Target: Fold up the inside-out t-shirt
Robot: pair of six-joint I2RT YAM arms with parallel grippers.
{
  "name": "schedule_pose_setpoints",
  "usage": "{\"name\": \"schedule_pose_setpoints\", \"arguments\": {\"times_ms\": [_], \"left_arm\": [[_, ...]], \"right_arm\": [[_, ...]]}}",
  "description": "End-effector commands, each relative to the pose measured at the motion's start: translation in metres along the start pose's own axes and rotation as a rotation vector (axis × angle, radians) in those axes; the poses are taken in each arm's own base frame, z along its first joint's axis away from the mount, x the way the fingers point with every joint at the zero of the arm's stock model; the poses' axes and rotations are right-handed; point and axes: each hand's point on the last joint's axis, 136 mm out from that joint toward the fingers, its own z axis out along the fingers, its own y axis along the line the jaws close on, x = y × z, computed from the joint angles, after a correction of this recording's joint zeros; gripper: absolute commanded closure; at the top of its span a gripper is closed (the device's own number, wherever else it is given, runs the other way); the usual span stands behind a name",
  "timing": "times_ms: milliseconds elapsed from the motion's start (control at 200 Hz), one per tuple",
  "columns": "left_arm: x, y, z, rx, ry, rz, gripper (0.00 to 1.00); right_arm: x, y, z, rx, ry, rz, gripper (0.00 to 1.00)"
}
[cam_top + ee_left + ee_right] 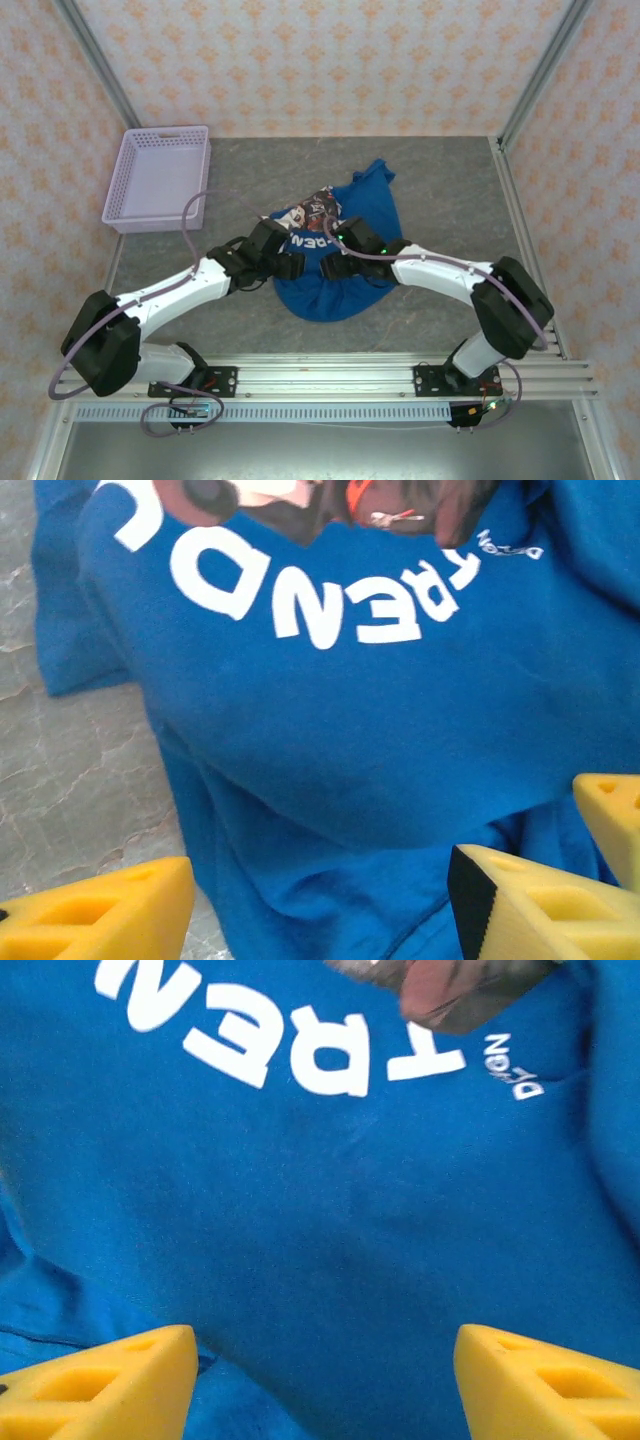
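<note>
Yellow fingers (110, 910) of the left pincer (320, 880) stood wide apart, holding nothing, just over the t-shirt (350, 730), which lay crumpled at mid-desk (450, 220), right of the lavender basket (160, 180). Beside it, the right pincer (325, 1340) gaped equally wide above the white lettering (300, 1050).

Lavender mesh basket (160, 178) stands upright at ten o'clock on the grey marbled table (450, 210), in its far-left corner. Patterned cream wall panels (320, 60) enclose the table from nine through three o'clock.
</note>
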Motion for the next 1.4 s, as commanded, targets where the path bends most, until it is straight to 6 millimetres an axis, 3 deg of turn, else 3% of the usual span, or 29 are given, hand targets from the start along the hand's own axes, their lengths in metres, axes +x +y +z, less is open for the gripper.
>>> {"name": "schedule_pose_setpoints", "arguments": {"times_ms": [0, 115, 365, 575, 666, 741, 881, 1076, 1396], "left_arm": [[0.008, 0.015, -0.001, -0.023, 0.015, -0.068, 0.30], [0.012, 0.019, -0.001, -0.021, 0.024, -0.080, 0.30], [0.014, 0.000, -0.002, 0.076, 0.023, -0.105, 0.30], [0.009, -0.028, -0.003, 0.102, 0.029, -0.023, 0.29], [-0.005, -0.042, 0.000, 0.113, 0.049, 0.020, 0.29], [-0.020, -0.019, 0.001, -0.048, -0.010, 0.008, 0.28], [-0.026, -0.020, 0.008, -0.078, 0.028, 0.091, 0.28], [-0.028, -0.056, 0.035, 0.059, 0.067, 0.091, 0.30], [-0.025, -0.071, 0.091, 0.045, 0.134, 0.141, 0.51]], "right_arm": [[-0.015, 0.009, 0.012, -0.023, -0.026, -0.082, 0.30], [-0.021, 0.010, 0.021, -0.013, -0.019, -0.104, 0.38], [-0.047, 0.000, 0.004, -0.028, -0.097, -0.012, 1.00], [-0.071, -0.029, -0.006, -0.104, -0.113, 0.245, 1.00], [-0.075, -0.039, -0.004, -0.129, -0.081, 0.292, 1.00], [-0.077, -0.058, -0.003, -0.096, -0.052, 0.357, 1.00], [-0.097, -0.063, -0.006, -0.117, -0.083, 0.370, 1.00], [-0.084, -0.063, 0.008, -0.119, -0.012, 0.357, 1.00], [-0.078, -0.066, 0.004, -0.096, -0.001, 0.316, 1.00]]}}
